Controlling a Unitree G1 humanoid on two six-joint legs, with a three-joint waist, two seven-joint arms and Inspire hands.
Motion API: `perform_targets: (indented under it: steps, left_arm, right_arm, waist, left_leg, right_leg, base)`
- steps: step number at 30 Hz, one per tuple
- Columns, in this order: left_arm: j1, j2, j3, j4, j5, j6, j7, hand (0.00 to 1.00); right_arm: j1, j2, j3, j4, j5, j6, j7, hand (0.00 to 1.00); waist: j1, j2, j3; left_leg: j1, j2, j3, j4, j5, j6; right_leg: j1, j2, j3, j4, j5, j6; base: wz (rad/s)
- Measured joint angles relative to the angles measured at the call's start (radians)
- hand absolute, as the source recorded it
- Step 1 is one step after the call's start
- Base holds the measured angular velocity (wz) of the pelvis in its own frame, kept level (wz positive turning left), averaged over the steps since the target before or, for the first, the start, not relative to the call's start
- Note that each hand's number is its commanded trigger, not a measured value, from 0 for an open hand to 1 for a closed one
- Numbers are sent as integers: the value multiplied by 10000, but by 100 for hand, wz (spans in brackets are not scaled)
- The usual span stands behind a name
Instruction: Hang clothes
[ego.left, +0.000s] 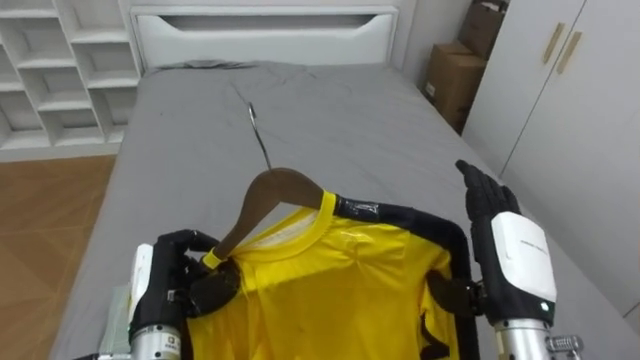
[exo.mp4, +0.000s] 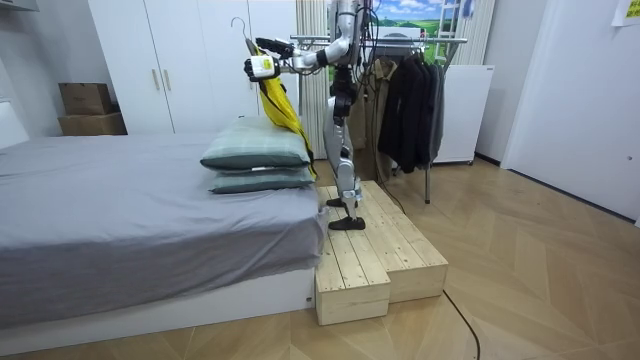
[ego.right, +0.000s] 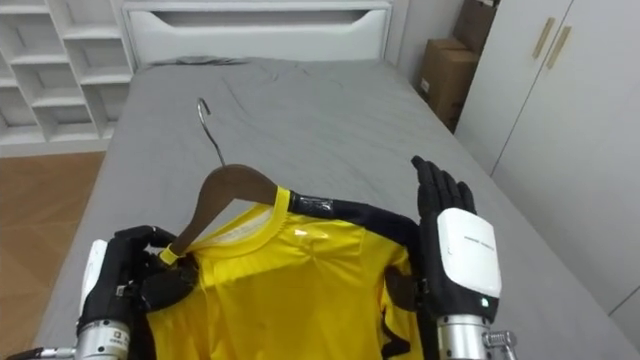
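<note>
The yellow shirt (ego.left: 330, 285) was held up over the foot end of the bed (ego.left: 340, 110), draped on a wooden hanger (ego.left: 275, 190) with its hook aimed at the headboard (ego.left: 265, 30). The left hand (ego.left: 185, 278) was clamped round the hanger's left arm. The right hand (ego.left: 505, 240) was held flat with its fingers straight, just beside the shirt's dark sleeve. The robot was seen standing on a wooden platform (exo.mp4: 370, 250) between the bed and a clothes rack (exo.mp4: 420, 42).

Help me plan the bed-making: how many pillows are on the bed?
2. The upper pillow lies at the bed's end nearest the robot; the lower pillow is stacked directly beneath it. More could be hidden behind them.
</note>
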Motion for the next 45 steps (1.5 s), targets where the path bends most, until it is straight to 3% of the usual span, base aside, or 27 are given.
perform_targets:
  steps: [11,25,38,45]
  left_arm:
    - [-23,-12,-74,-114,-6,135,40,100]
    - [-137,-9,-172,-114,-5,136,54,100]
    - [-233,-1,-420,-115,10,290,-40,100]
    - [-233,-105,-461,-410,828,307,-3,100]
  right_arm:
    - [-627,-514,685,-284,-276,26,15,0]
    - [-627,-525,706,-285,-272,34,16,0]
    - [-632,-525,1277,-260,-228,276,118,0]
    - [-631,-511,1495,41,-228,467,120,0]
  waist:
    - [111,172,18]
    - [118,216,17]
    - [153,304,15]
    - [395,272,14]
  left_leg:
    - [-77,-1,-73,5,-1,-2]
    - [-90,0,-105,-6,-2,-2]
    - [-252,0,-132,23,0,-1]
    - [-229,-12,-210,41,1,1]
  right_leg:
    - [-16,7,-60,-42,-17,7]
    - [-46,-3,-97,5,-15,4]
    - [-186,-6,-103,24,-16,5]
    - [-168,-17,-165,13,-16,5]
  base:
    - [0]
    - [0]
    - [0]
    - [2]
